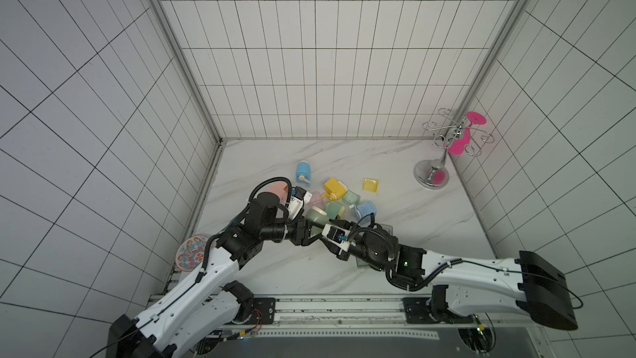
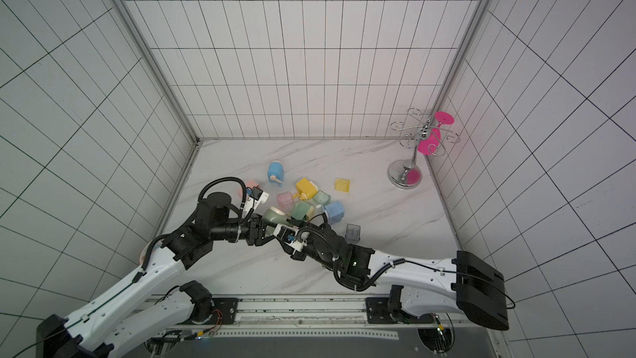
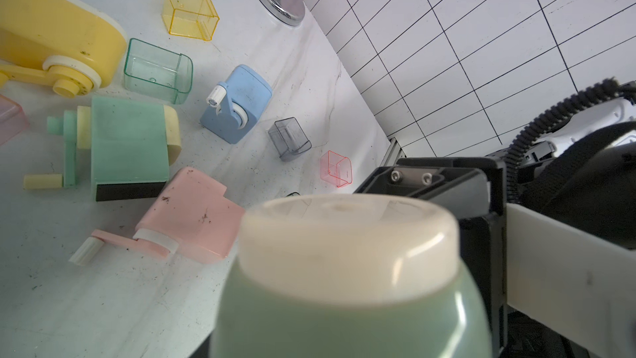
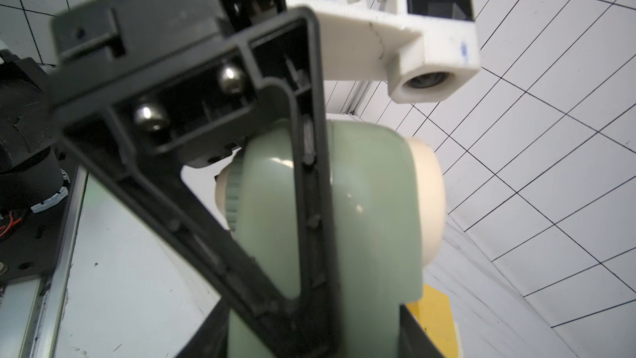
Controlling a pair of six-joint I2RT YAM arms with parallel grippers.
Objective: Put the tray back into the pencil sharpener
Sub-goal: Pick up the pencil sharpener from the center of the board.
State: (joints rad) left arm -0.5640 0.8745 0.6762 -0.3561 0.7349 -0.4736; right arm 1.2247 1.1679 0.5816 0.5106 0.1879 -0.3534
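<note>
A sage-green pencil sharpener with a cream end cap is held above the table between both arms, shown close in the left wrist view. My right gripper is shut on it, and one of its black fingers stands beside the cap. My left gripper reaches in from the other side, with one finger lying along the green body. Loose see-through trays lie on the table: green, grey and red. I cannot tell which tray fits this sharpener.
Other sharpeners crowd the table behind the grippers: yellow, two blue, mint and pink. A yellow tray lies further back. A chrome glass rack stands back right. A patterned plate sits at the left edge.
</note>
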